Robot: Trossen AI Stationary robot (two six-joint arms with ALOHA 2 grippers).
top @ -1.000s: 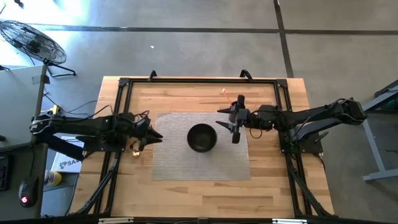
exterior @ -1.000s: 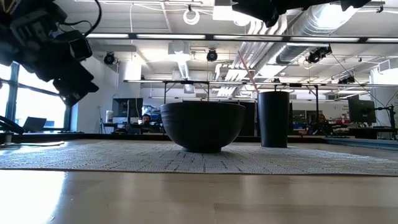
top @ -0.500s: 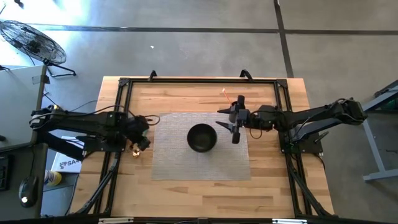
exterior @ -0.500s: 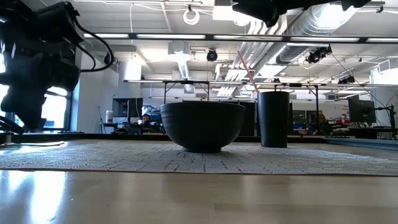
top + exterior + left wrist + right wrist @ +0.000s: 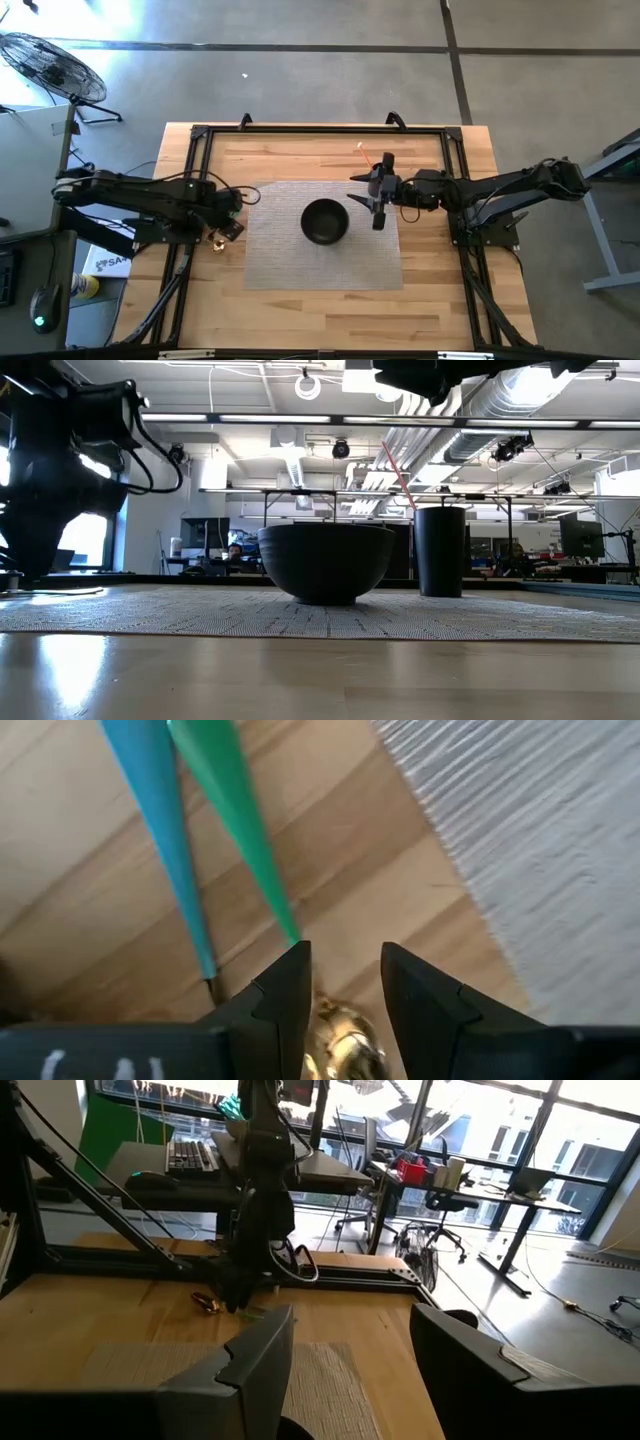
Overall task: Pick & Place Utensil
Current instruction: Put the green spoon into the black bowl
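Two utensils lie on the bare wood at the table's left, seen in the left wrist view by their tapered handles, one blue (image 5: 165, 850) and one green (image 5: 240, 830). My left gripper (image 5: 343, 955) points down over the wood beside them, open, its fingers either side of a small gold object (image 5: 335, 1035) that lies lower down; in the high view that gripper (image 5: 228, 228) is just left of the grey mat (image 5: 300, 265). A black bowl (image 5: 325, 222) stands on the mat. My right gripper (image 5: 362, 193) hangs level and open, high above the bowl's right side.
A tall black cup (image 5: 440, 550) with a thin orange stick (image 5: 398, 472) leaning in it stands behind the bowl (image 5: 325, 560) to its right. A dark frame (image 5: 200, 150) runs around the table. The mat's near half is bare.
My left gripper has tipped from pointing across the table toward the bowl to pointing steeply down, rolling as it went, and its tip has drawn back toward the table's left edge, off the mat's corner. The bowl and the cup have not moved.
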